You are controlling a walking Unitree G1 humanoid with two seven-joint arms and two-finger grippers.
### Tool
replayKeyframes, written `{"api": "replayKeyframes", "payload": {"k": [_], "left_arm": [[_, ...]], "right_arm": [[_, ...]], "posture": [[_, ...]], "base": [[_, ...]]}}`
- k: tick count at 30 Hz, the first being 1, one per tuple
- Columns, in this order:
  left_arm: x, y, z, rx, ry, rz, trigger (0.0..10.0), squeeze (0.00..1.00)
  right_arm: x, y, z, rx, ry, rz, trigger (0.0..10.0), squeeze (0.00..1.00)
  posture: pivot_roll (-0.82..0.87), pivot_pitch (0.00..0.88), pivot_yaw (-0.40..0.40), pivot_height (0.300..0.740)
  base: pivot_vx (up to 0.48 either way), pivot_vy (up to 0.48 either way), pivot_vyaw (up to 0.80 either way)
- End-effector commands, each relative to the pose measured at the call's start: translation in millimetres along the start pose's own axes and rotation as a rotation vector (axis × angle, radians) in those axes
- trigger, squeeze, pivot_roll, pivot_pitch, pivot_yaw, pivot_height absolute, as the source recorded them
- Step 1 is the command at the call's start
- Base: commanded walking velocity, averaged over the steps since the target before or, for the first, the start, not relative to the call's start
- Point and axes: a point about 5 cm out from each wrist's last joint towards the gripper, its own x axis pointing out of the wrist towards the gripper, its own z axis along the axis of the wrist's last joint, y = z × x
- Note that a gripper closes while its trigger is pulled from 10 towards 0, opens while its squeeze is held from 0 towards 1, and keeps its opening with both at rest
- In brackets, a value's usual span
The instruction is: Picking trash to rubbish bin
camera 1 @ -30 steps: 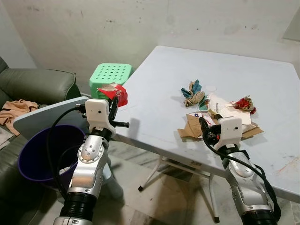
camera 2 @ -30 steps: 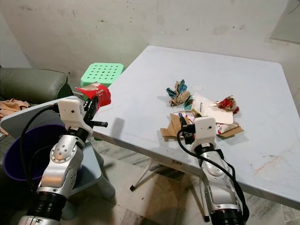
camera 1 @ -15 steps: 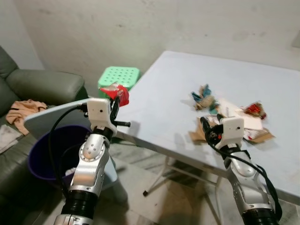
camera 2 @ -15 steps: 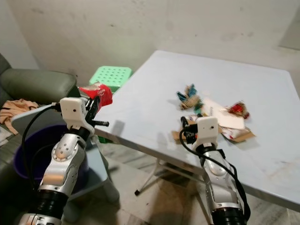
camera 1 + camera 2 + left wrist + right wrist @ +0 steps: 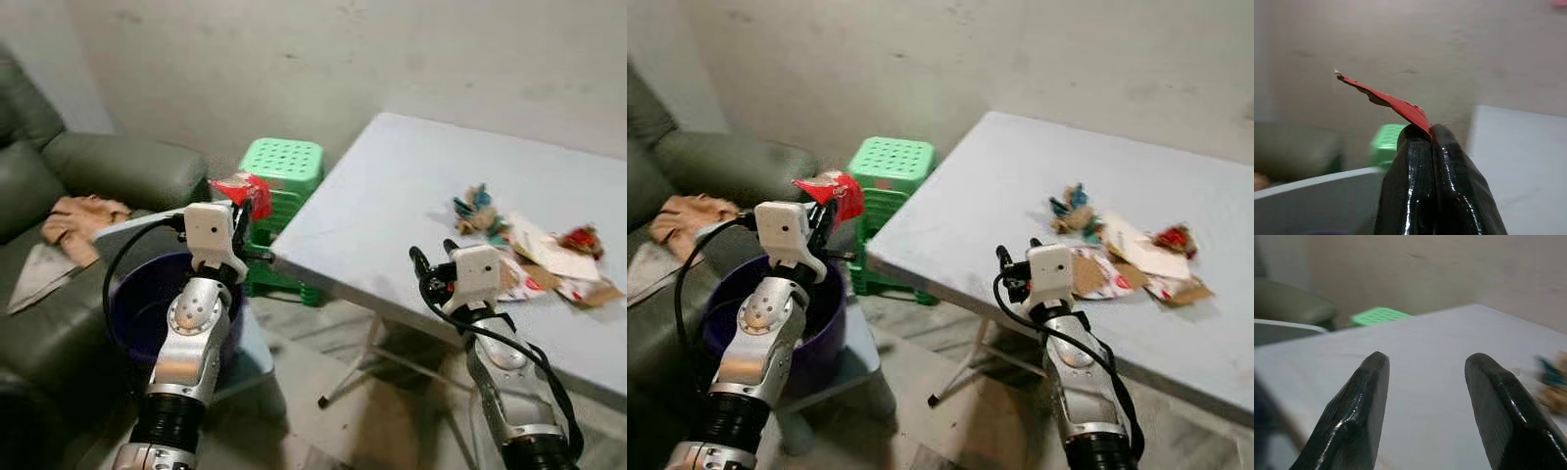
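Standing at the near corner of a pale grey table (image 5: 392, 206), I have a rough, stained plaster wall (image 5: 323, 69) ahead and tiled floor (image 5: 323, 372) under the table's thin metal legs (image 5: 353, 362). My left gripper (image 5: 239, 201) is raised out past the table's edge, its two fingers (image 5: 1449, 186) pressed tight together on a red wrapper (image 5: 243, 190) that juts up from the tips. Below and a little to the left of it sits the purple rubbish bin (image 5: 132, 313), with the flat backrest of the small grey chair it stands on behind it. A green perforated plastic stool (image 5: 284, 164) stands beside the table corner, against the wall side. Off to my left is a dark green leather sofa (image 5: 108, 176) with a crumpled tan cloth (image 5: 83, 215) on its seat. My right gripper (image 5: 431, 262) hovers at the table's near edge, fingers (image 5: 1361, 406) spread apart with nothing between them, pointing across the bare tabletop. Farther along the table, to the right, lies the rest of the trash: a crumpled teal and tan wrapper (image 5: 475, 206), a white paper sheet (image 5: 544, 250) over brown cardboard (image 5: 593, 292), and a small red crumpled wrapper (image 5: 580, 238), all lying close together.
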Motion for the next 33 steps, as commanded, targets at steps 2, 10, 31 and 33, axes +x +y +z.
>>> {"api": "replayKeyframes", "payload": {"k": [2,10,31,33], "left_arm": [[0.0,-0.8,-1.8,0.01,0.015,0.013,10.0,0.0],[0.5,-0.4,-2.3,0.013,0.026,0.025,10.0,0.0],[-5.0,9.9,-9.7,-0.016,0.076,0.125,10.0,0.0],[-4.5,13.3,-9.8,-0.019,0.085,0.141,10.0,0.0]], "right_arm": [[0.0,-2.6,0.6,-0.014,0.002,0.004,10.0,0.0],[0.5,-2.7,0.5,-0.011,0.003,0.006,10.0,0.0],[-0.3,-3.6,3.3,0.03,-0.01,0.039,10.0,0.0],[-0.9,-3.1,4.0,0.029,-0.015,0.05,10.0,0.0]], "posture": [[0.1,0.0,-0.005,0.74],[0.11,0.0,-0.005,0.74],[0.12,0.0,-0.019,0.74],[0.12,0.002,-0.022,0.74]], "base": [[0.0,0.0,0.8],[0.0,0.0,0.8],[0.0,0.0,0.53],[0.0,0.0,0.0]]}}
